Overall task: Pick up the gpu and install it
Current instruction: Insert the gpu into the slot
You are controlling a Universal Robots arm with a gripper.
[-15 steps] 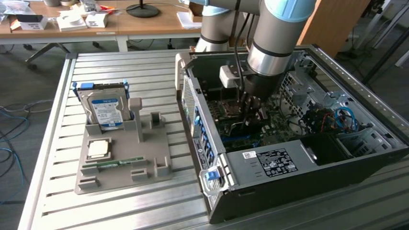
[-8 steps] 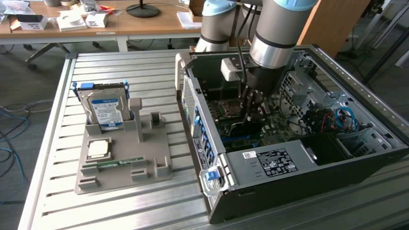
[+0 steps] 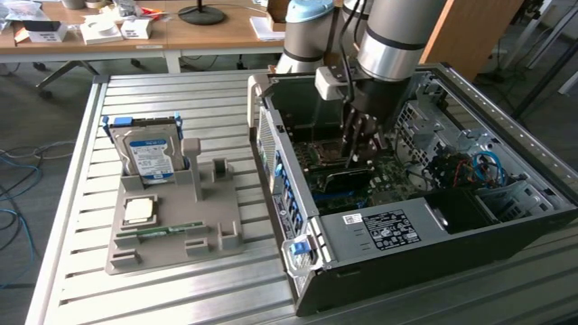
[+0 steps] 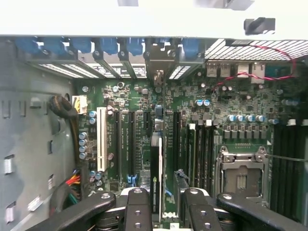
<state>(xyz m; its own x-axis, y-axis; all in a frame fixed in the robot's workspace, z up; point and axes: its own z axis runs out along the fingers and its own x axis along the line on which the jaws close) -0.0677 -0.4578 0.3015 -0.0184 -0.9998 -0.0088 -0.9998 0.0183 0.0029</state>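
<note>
On the slatted metal table (image 3: pixel 189 95), toward its edge at the exterior view's left, a grey holder (image 3: pixel 212 210) carries a blue-and-white-labelled hard drive (image 3: pixel 149 154) standing upright in a blue frame at its far end. A square processor chip (image 3: pixel 138 210) lies flat nearer the front, and a narrow green memory strip (image 3: pixel 162 231) lies just in front of that. To the right stands the open computer case (image 3: pixel 424 227), filling the table's right half. The robot arm (image 3: pixel 393 34) reaches down into it. The gripper (image 3: pixel 361 159) (image 4: pixel 167 214) is low over the motherboard (image 4: pixel 139 96), with the gpu (image 3: pixel 348 179) (image 4: pixel 155 173) standing on edge among the expansion slots, right at the gripper. I cannot tell whether the gripper clamps the card or stands loose around it.
</note>
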